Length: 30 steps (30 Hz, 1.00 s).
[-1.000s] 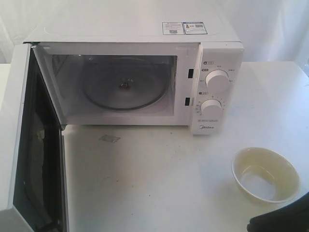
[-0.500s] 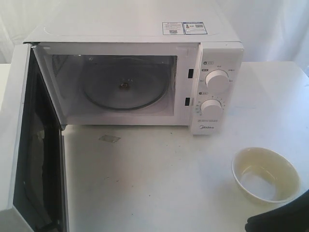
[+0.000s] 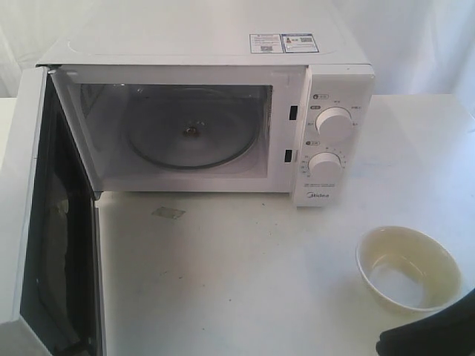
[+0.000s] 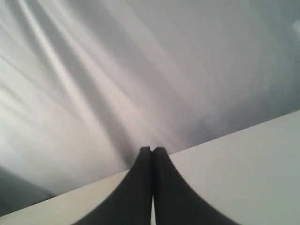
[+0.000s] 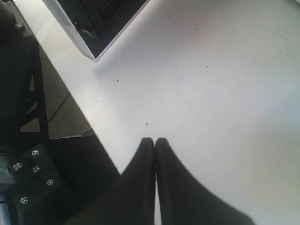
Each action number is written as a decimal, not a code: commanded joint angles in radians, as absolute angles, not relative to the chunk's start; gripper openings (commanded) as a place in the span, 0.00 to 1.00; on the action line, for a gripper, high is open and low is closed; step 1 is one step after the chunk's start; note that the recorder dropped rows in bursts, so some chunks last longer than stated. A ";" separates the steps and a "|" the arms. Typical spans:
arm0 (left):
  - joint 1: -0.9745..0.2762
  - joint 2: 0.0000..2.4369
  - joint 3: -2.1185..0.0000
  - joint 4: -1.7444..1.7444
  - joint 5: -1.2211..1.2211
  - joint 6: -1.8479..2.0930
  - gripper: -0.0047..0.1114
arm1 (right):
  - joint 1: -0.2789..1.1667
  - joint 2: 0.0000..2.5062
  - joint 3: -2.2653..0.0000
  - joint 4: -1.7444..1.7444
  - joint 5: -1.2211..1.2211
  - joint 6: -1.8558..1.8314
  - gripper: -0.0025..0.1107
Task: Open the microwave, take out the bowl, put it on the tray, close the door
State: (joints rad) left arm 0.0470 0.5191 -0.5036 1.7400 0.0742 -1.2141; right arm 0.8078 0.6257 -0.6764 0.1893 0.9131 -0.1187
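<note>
Presently the microwave (image 3: pixel 223 52) stands with its door (image 3: pixel 22 208) swung wide to the left, baring the glass turntable (image 3: pixel 189 137) with nothing on it. The cream bowl (image 3: pixel 408 267) sits upright on the white table (image 3: pixel 245 274), in front of and to the right of the two knobs (image 3: pixel 335 124), just beside a dark piece of the right arm (image 3: pixel 438 337). The right gripper (image 5: pixel 154 140) hangs over the table near its edge, fingers pressed together and holding nothing. The left gripper (image 4: pixel 152 150), fingers likewise pressed together, faces white draped cloth (image 4: pixel 93 70).
</note>
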 commanded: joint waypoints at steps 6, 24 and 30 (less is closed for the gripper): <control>0.005 0.537 -0.561 1.021 0.618 -0.413 0.04 | 0.806 0.620 -0.675 0.190 0.910 -0.132 0.02; -0.071 0.710 -0.842 -0.154 1.102 0.410 0.04 | 0.806 0.620 -0.675 0.189 0.918 -0.128 0.02; -0.071 0.706 -0.842 -0.265 0.967 0.412 0.04 | 0.806 0.620 -0.675 0.187 0.918 -0.128 0.02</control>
